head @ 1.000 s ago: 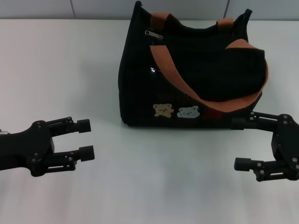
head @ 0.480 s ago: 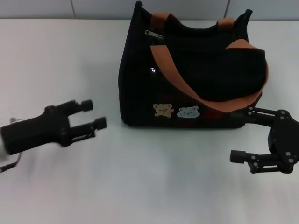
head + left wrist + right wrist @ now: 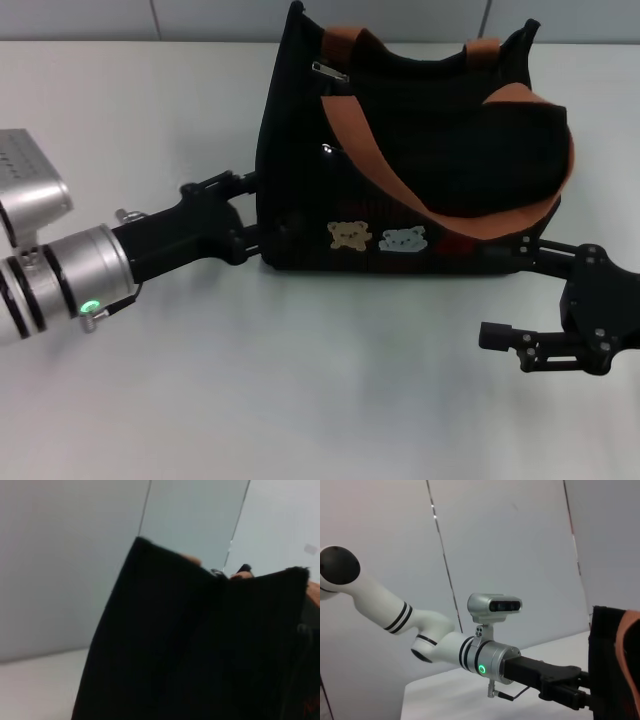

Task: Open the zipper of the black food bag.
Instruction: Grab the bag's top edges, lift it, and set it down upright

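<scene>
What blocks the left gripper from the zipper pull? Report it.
Nothing visible does. The left gripper sits low against the end of the black food bag, while the zipper pull hangs exposed near the top rim above it. The rust-brown strap drapes beside the pull, not over it.

Black food bag upright on the table, toward the back. Zipper up on top, pull at the left end. Left gripper right against the bag's left side. Right gripper in front, by the right corner.
</scene>
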